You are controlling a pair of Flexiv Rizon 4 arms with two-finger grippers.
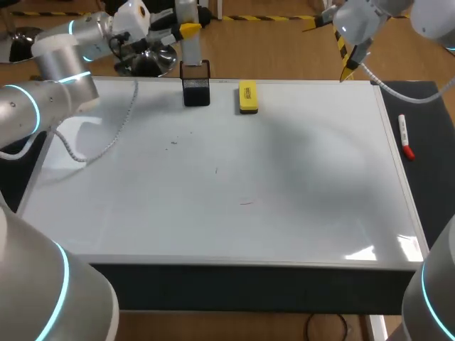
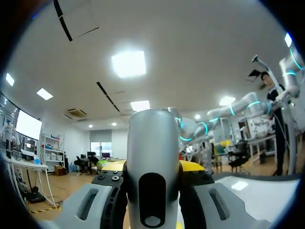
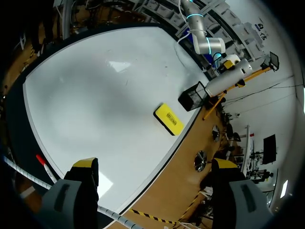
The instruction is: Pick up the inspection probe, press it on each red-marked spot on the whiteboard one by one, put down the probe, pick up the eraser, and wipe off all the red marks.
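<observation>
Left gripper: my left gripper (image 1: 188,31) pinches the inspection probe (image 2: 152,143), its fingers pressed against both sides. It sits at 11 o'clock beyond the whiteboard's (image 1: 298,177) far edge, just above the black mesh holder (image 1: 196,85).
Right gripper: my right gripper (image 3: 155,164) hangs spread and empty at 1 o'clock, past the far corner.
Marks: a few faint marks (image 1: 247,202) sit near the board's middle and toward 10 o'clock, unwiped.
Eraser: the yellow eraser (image 1: 247,96) lies at 12 o'clock, beside the holder, untouched.
Progress: I judge the pick-up and the pressing done. Setting the probe down and wiping remain.

the whiteboard (image 1: 284,213) carries a black mesh holder (image 1: 195,89) and yellow eraser (image 1: 247,96) — red-capped marker (image 1: 403,135) just beside it.
</observation>
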